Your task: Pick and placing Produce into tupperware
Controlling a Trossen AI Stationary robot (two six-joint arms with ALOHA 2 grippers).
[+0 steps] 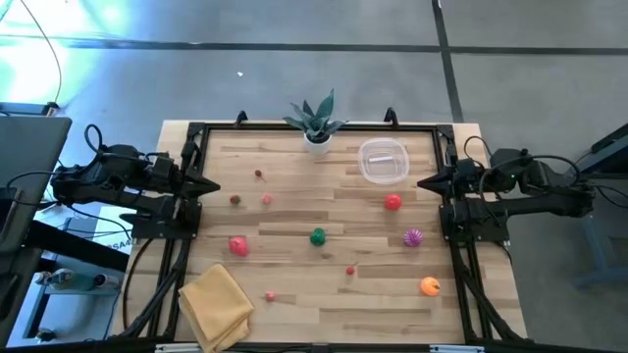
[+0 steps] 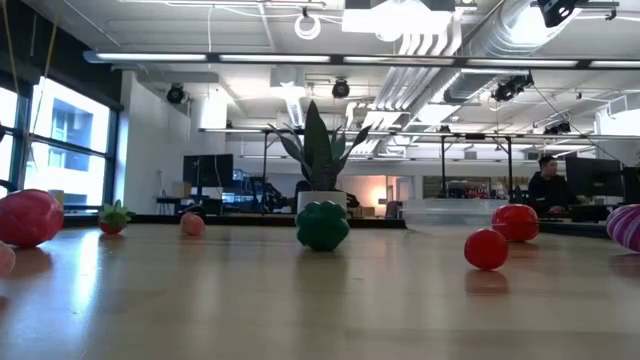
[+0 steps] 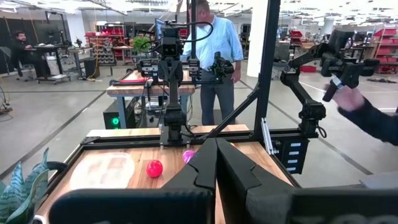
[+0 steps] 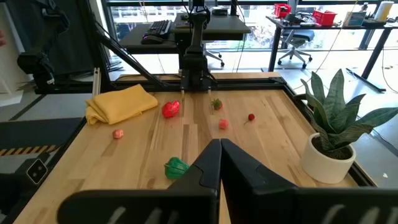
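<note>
While produce (image 1: pixel 317 236) lies scattered, plant (image 1: pixel 316 122) stands beside tupperware (image 1: pixel 383 161)

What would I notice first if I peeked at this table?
Bright little toy fruits and veggies dot the wooden table, like the green one in the middle and the spiky purple one toward the right. At the far edge, a leafy potted plant stands beside the empty clear tupperware.

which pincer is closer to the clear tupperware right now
The right pincer. It sits shut at the table's right edge, just past the tupperware, which lies near that side. The left pincer, also shut, waits at the opposite edge, most of the table's width away.
</note>
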